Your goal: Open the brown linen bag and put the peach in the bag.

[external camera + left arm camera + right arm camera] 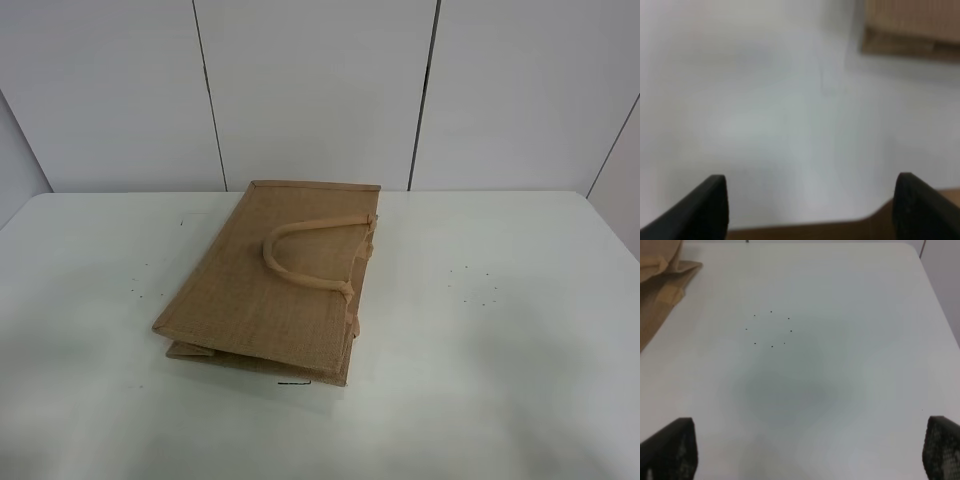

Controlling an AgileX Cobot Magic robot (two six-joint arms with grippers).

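Note:
The brown linen bag [275, 285] lies flat and folded on the white table [500, 330], one tan loop handle [300, 262] resting on top. A corner of the bag [912, 27] shows blurred in the left wrist view, and its edge [660, 285] shows in the right wrist view. The peach is out of view. Neither arm shows in the exterior high view. My left gripper [810, 205] is open over bare table near the table's edge, well away from the bag. My right gripper [810, 450] is open over bare table, nothing between its fingers.
A ring of small black dots [770, 329] marks the table right of the bag [475, 285]. A few more specks [140, 280] lie left of the bag. White wall panels [320, 90] stand behind the table.

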